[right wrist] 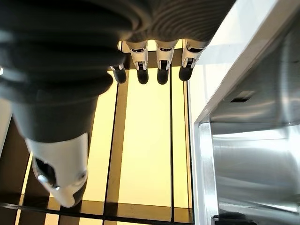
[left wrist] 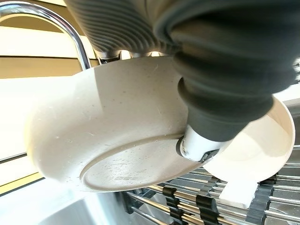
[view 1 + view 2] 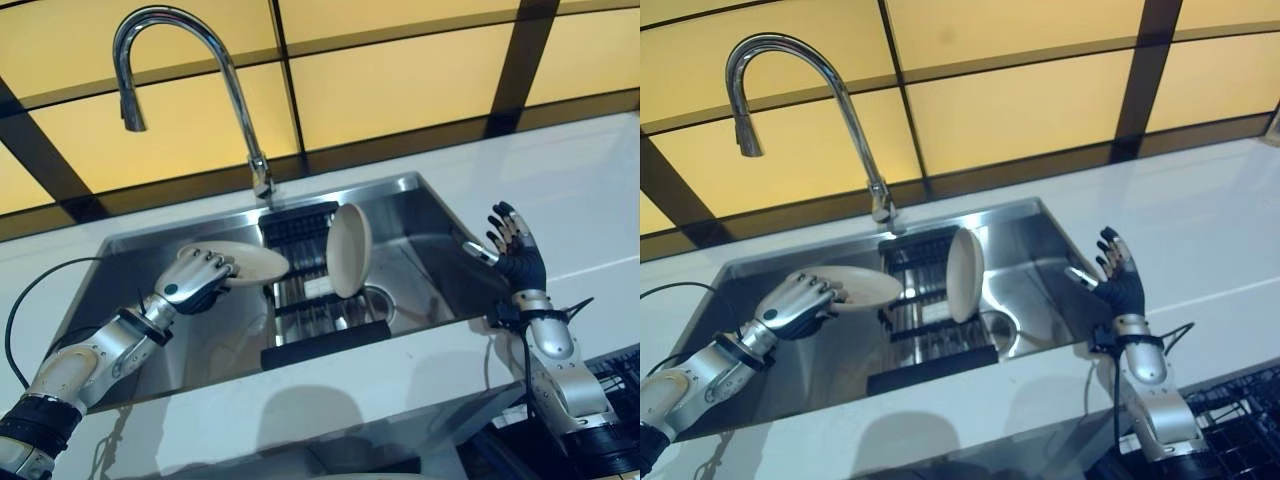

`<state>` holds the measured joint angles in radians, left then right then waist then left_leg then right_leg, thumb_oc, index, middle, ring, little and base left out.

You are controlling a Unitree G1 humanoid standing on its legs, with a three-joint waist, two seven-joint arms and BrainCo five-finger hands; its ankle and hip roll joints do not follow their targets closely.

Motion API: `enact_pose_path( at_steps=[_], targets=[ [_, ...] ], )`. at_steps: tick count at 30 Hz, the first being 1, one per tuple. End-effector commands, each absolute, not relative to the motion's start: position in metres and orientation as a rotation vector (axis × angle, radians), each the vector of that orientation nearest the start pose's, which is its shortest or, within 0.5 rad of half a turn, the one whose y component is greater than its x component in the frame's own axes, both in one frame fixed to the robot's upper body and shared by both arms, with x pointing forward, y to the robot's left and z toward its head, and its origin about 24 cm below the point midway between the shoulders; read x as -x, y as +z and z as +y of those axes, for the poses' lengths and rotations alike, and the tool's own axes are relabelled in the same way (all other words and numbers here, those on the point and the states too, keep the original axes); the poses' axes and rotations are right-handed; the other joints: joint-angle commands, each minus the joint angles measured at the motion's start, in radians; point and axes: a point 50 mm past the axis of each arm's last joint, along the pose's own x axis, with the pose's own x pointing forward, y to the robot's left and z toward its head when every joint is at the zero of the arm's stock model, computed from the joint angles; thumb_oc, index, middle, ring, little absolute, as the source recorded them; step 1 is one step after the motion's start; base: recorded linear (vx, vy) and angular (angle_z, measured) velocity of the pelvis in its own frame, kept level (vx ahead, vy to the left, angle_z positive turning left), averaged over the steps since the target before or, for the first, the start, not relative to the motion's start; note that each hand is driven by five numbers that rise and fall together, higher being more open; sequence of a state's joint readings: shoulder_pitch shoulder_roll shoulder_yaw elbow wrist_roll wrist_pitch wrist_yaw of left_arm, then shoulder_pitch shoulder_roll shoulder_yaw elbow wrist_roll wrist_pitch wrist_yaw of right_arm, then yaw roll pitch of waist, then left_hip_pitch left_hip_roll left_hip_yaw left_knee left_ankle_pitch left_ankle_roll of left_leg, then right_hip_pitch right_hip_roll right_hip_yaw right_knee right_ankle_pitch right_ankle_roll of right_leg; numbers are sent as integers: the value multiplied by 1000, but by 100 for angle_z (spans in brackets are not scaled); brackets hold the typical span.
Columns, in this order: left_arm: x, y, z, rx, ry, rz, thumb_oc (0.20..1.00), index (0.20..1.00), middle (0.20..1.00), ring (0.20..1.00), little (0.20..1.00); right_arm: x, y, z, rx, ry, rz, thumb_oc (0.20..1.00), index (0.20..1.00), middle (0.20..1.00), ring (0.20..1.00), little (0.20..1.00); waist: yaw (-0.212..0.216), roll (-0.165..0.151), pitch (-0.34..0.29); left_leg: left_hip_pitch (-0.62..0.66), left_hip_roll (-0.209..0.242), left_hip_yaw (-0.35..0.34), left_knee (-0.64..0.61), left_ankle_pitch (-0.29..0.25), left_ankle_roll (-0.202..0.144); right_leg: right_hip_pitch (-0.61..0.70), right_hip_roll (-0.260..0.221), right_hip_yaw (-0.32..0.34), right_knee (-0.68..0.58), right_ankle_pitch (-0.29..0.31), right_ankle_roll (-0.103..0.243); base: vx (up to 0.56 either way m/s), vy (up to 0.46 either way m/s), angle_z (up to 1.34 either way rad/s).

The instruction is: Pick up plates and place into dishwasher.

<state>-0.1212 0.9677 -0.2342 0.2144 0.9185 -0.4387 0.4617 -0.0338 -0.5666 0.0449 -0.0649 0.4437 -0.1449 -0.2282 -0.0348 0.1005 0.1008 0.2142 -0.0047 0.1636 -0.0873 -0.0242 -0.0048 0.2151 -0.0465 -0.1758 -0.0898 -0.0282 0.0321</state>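
Cream plate [image 3: 245, 262], stiff, slick and breakable, is being pinched at its rim by the left hand [image 3: 190, 283]; right hand [image 3: 517, 255] is hanging spread, empty.

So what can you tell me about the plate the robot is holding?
The plate is round, cream-coloured and speckled, and looks like ceramic or stoneware. From below, the left wrist view shows a shallow curved wall and a raised ring foot on its underside. The left hand grips it by one edge, fingers curled over the rim, holding it roughly level above the left part of the sink. Nothing else touches it. A second plate stands on edge on the rack beside it.
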Motion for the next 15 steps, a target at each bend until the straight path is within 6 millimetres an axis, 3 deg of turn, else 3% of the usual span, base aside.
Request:
enact_pose_path(
  at_steps=[1,5,10,15],
  targets=[
    [-263,156,282,-1710,-44,-659,200,200,200,200,200,-257,131,-243,89,-151,-359,1000,1000,1000,1000,1000,31,-39,-67,-54,-4,10,0,-67,-3,-81,-96,-46,3,13,126,-82,-15,3],
    [-262,168,279,-1594,5,-710,200,200,200,200,200,-258,145,-238,97,-122,-432,1000,1000,1000,1000,1000,41,-43,-74,-57,-2,6,0,-66,-5,-83,-93,-51,3,11,123,-80,-12,1],
    [-264,180,260,-1429,-3,-808,200,200,200,200,200,-264,159,-225,141,-50,-502,1000,1000,1000,1000,1000,55,-53,-87,-63,1,-3,0,-66,-8,-86,-91,-57,3,7,119,-80,-10,2],
    [-270,180,236,-1076,-162,-691,200,200,200,200,200,-269,170,-209,200,31,-553,1000,1000,1000,1000,1000,72,-64,-101,-68,2,-15,0,-64,-8,-86,-87,-64,3,5,115,-86,-15,5]
  ],
)
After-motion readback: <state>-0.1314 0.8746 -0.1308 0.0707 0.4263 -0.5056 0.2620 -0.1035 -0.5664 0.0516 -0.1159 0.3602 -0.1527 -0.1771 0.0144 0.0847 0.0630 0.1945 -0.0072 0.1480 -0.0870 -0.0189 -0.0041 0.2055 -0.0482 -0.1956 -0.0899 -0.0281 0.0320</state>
